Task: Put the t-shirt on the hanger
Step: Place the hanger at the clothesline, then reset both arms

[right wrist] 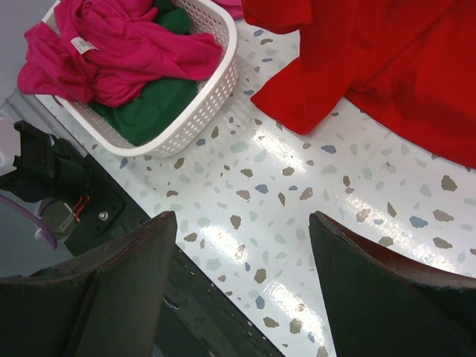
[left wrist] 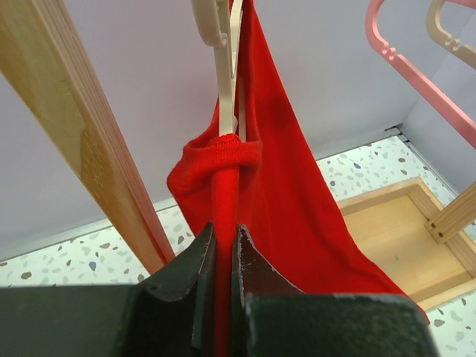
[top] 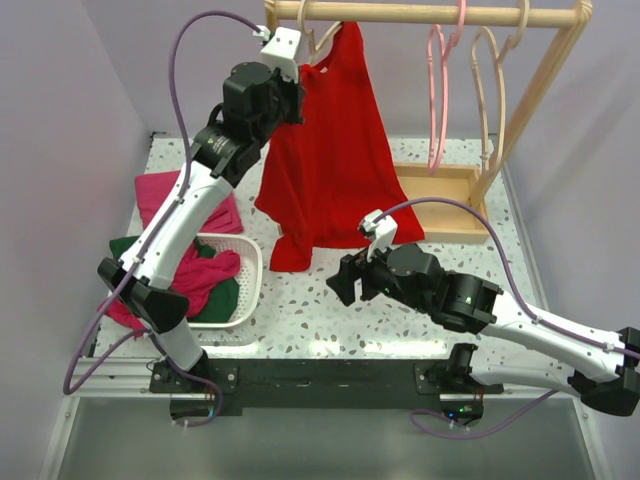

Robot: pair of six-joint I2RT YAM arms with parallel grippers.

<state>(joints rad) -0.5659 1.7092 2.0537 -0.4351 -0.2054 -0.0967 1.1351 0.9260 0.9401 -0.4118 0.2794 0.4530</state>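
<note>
— Well, where is the bright red short-sleeved t-shirt [top: 330,150]?

— At the far side of the speckled bench [top: 325,318], hanging under the pale wooden rail [top: 420,12]. Its neck is bunched around the slim pale wooden hanger [left wrist: 226,97], which hangs from that rail. Its lower edge rests on the bench.

— And the left claw [left wrist: 223,242]?

— Up high, clenched on a red-covered ridge of the t-shirt just below the bunched collar. Whether the hanger's arm lies inside that fold, I cannot tell.

— The right claw [right wrist: 242,223]?

— Low over the near part of the bench, fingers spread wide, grasping nothing. It is near the shirt's lower edge but apart from it.

— Anything else?

— A white plastic slotted basket [top: 257,265] sits at the left, holding a magenta-pink garment [right wrist: 126,52] over a dark green garment [right wrist: 149,111]. A pink hanger [top: 437,90] hangs on the rail to the right of the shirt.
</note>
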